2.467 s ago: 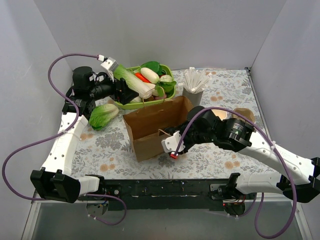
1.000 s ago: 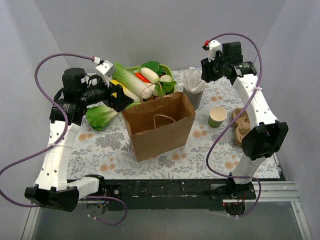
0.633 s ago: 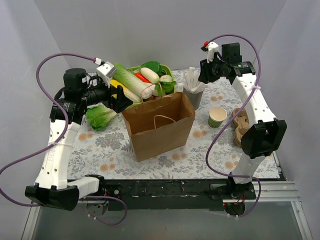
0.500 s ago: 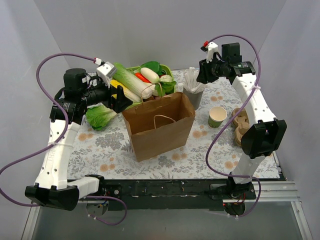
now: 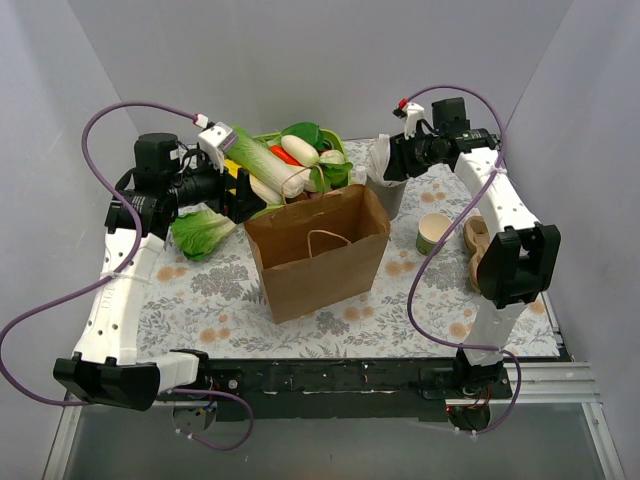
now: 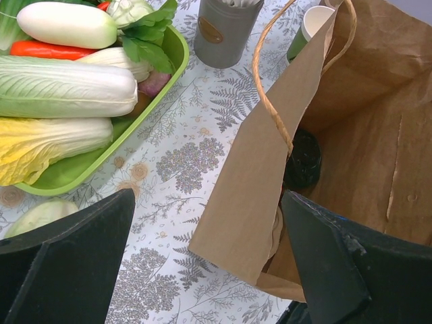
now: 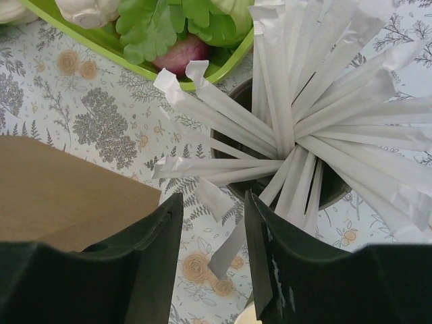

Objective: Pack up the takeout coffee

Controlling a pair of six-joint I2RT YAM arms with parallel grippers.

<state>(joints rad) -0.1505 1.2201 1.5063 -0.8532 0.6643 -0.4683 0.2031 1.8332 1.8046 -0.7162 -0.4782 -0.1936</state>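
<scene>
The bag (image 5: pixel 318 250) stands open just ahead of and below the left gripper (image 6: pixel 209 196), whose jaws are spread wide and hold nothing. The tray (image 6: pixel 94 165) of vegetables lies off to that gripper's left. The right gripper (image 7: pixel 214 199) hangs directly over the holder (image 6: pixel 221 30), jaws about half apart. I can see nothing clamped in them, though one stray straw (image 7: pixel 228 251) runs through the gap between them. The coffee (image 6: pixel 302 158) already sits on the bag's floor, below and a little right of the left gripper, its black lid showing past the paper edge (the lidless cup (image 5: pixel 433 232), on the table behind the right gripper toward the bases, is not the one to pack). So the cup itself looks packed, and the step in hand is probably taking a straw to go with it. To do that well, commit to the single straw already between the jaws rather than the fanned bundle. Line the pads up square to its wrapper and close all the way, since thin paper slips easily. Draw it out along its own length so neighbouring straws are not dragged out or the holder tipped. Carry it over the bag's mouth before letting go.
</scene>
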